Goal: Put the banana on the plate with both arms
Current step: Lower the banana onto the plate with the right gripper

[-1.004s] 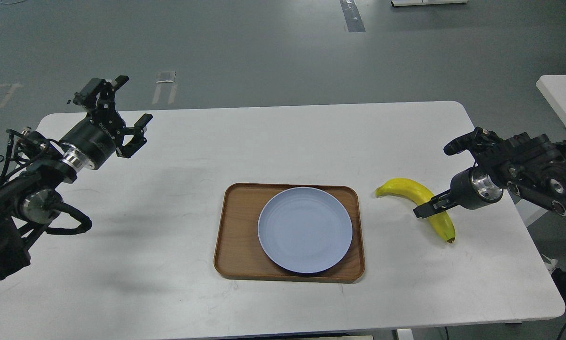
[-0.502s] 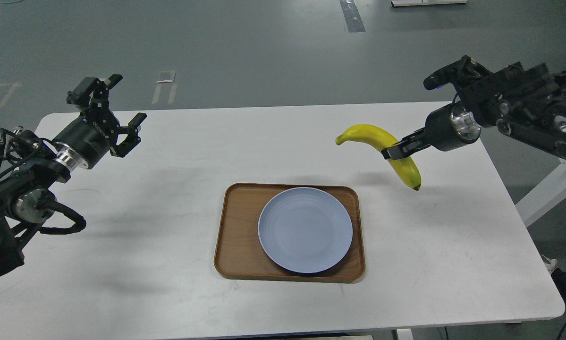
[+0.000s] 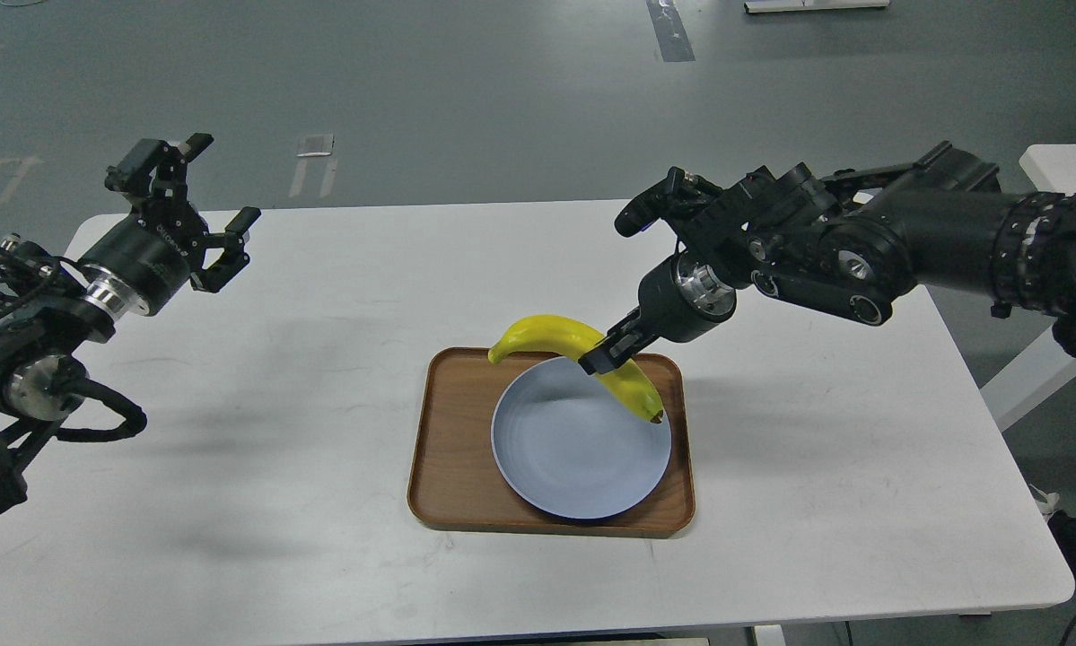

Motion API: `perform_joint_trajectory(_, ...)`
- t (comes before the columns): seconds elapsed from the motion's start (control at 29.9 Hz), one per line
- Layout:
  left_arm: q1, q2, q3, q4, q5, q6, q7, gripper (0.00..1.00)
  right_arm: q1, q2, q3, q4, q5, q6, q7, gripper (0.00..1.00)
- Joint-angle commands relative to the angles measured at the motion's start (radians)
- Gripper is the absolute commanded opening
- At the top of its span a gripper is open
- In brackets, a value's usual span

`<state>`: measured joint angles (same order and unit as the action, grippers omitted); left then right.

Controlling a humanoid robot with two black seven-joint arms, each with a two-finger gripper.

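The yellow banana (image 3: 551, 334) hangs in the air over the far edge of the pale blue-grey plate (image 3: 566, 458), its dark tip pointing down to the right. My right gripper (image 3: 607, 352) is shut on the banana's middle and reaches in from the right. The plate lies on a brown wood-grain tray (image 3: 448, 458) at the table's middle. My left gripper (image 3: 205, 202) is open and empty, held above the table's far left corner, well away from the plate.
The white table (image 3: 322, 404) carries only the tray and plate. A second white table (image 3: 1062, 166) stands at the far right edge. Grey floor lies beyond the table's far edge.
My right gripper lifted the banana off the table at the right and carried it left, now over the plate's far edge. My left arm drifted slightly left and back.
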<state>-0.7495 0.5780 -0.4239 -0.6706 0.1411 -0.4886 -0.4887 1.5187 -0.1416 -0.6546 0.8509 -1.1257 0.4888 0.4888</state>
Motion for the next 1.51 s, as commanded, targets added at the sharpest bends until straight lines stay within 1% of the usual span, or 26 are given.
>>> perform_joint_trajectory(0.0, 0.001, 0.005, -0.006, 0.000, 0.000, 0.000, 0.000, 0.99, -0.012, 0.016, -0.011, -0.003, 0.003, 0.000, 0.000, 0.17)
perform_joint_trajectory(0.03, 0.001, 0.006, -0.006, 0.000, 0.000, 0.000, 0.000, 0.99, -0.014, 0.019, -0.011, -0.004, 0.003, 0.000, 0.000, 0.22)
perform_joint_trajectory(0.07, 0.001, 0.008, -0.006, 0.000, 0.000, 0.000, 0.000, 0.99, -0.017, 0.022, -0.011, -0.003, 0.004, 0.000, 0.000, 0.30)
perform_joint_trajectory(0.1, 0.001, 0.008, -0.006, 0.000, 0.000, 0.000, 0.000, 0.99, -0.021, 0.025, -0.013, -0.004, 0.007, 0.000, 0.000, 0.36)
perform_joint_trajectory(0.13, 0.001, 0.006, -0.006, 0.000, 0.000, 0.000, 0.000, 0.99, -0.023, 0.028, -0.011, -0.009, 0.007, 0.000, 0.000, 0.39)
perform_joint_trajectory(0.17, 0.001, 0.006, -0.006, 0.000, 0.000, 0.000, 0.000, 0.99, -0.025, 0.037, -0.011, -0.013, 0.009, 0.000, 0.000, 0.47)
perform_joint_trajectory(0.23, 0.001, 0.008, -0.006, 0.000, 0.000, 0.000, 0.000, 0.99, -0.025, 0.040, -0.010, -0.020, 0.009, 0.000, 0.000, 0.59)
perform_joint_trajectory(0.27, 0.001, 0.006, -0.006, 0.000, 0.000, 0.000, 0.000, 0.99, -0.025, 0.040, -0.008, -0.020, 0.009, 0.000, 0.000, 0.67)
perform_joint_trajectory(0.3, 0.001, 0.008, -0.006, 0.000, 0.000, 0.000, 0.000, 0.99, -0.025, 0.040, -0.008, -0.021, 0.009, 0.000, 0.000, 0.70)
perform_joint_trajectory(0.33, 0.001, 0.006, -0.006, 0.000, 0.000, 0.000, 0.000, 0.99, -0.025, 0.037, -0.005, -0.024, 0.009, 0.000, 0.000, 0.81)
perform_joint_trajectory(0.37, -0.001, 0.006, -0.007, 0.000, 0.000, 0.000, 0.000, 0.99, -0.025, 0.033, 0.000, -0.027, 0.010, 0.000, 0.000, 0.94)
perform_joint_trajectory(0.4, 0.001, 0.006, -0.006, 0.000, 0.000, 0.000, 0.000, 0.99, -0.025, 0.031, 0.003, -0.029, 0.010, 0.000, 0.000, 0.97)
perform_joint_trajectory(0.5, -0.001, 0.006, -0.006, 0.000, 0.000, 0.000, 0.000, 0.99, -0.023, 0.002, 0.030, -0.042, 0.012, 0.000, 0.000, 0.98)
perform_joint_trajectory(0.6, -0.001, 0.005, -0.006, 0.000, 0.000, 0.000, 0.000, 0.99, -0.015, -0.081, 0.142, -0.085, 0.091, 0.000, 0.000, 0.99)
perform_joint_trajectory(0.64, -0.002, 0.005, -0.006, 0.000, 0.000, 0.000, 0.000, 0.99, -0.021, -0.116, 0.197, -0.104, 0.157, 0.000, 0.000, 0.99)
perform_joint_trajectory(0.7, -0.002, 0.003, -0.006, 0.000, 0.002, 0.000, 0.000, 0.99, -0.029, -0.153, 0.248, -0.118, 0.231, 0.000, 0.000, 1.00)
perform_joint_trajectory(0.77, -0.002, -0.001, -0.006, 0.000, 0.002, 0.000, 0.000, 0.99, -0.066, -0.214, 0.315, -0.133, 0.344, 0.000, 0.000, 1.00)
perform_joint_trajectory(0.84, -0.001, -0.013, -0.006, 0.000, 0.000, 0.000, 0.000, 0.99, -0.158, -0.272, 0.432, -0.156, 0.501, 0.000, 0.000, 1.00)
perform_joint_trajectory(0.9, 0.001, -0.026, -0.006, 0.003, 0.002, 0.000, 0.000, 0.99, -0.216, -0.283, 0.504, -0.170, 0.576, 0.000, 0.000, 1.00)
perform_joint_trajectory(0.97, 0.004, -0.043, -0.006, 0.011, 0.002, 0.000, 0.000, 0.99, -0.323, -0.286, 0.619, -0.187, 0.688, 0.000, 0.000, 1.00)
perform_joint_trajectory(1.04, 0.015, -0.061, -0.004, 0.019, 0.003, 0.000, 0.000, 0.99, -0.463, -0.286, 0.790, -0.196, 0.811, 0.000, 0.000, 1.00)
perform_joint_trajectory(1.14, 0.025, -0.095, -0.004, 0.032, 0.003, 0.000, 0.000, 0.99, -0.579, -0.276, 0.924, -0.194, 0.869, 0.000, 0.000, 1.00)
perform_joint_trajectory(1.24, 0.041, -0.133, -0.006, 0.054, 0.003, 0.000, 0.000, 0.99, -0.693, -0.259, 1.035, -0.194, 0.877, 0.000, 0.000, 1.00)
perform_joint_trajectory(1.3, 0.045, -0.145, -0.006, 0.063, 0.005, 0.000, 0.000, 0.99, -0.741, -0.239, 1.072, -0.196, 0.877, 0.000, 0.000, 1.00)
perform_joint_trajectory(1.47, 0.048, -0.165, -0.004, 0.085, 0.005, 0.000, 0.000, 0.99, -0.785, -0.228, 1.096, -0.196, 0.877, 0.000, 0.000, 1.00)
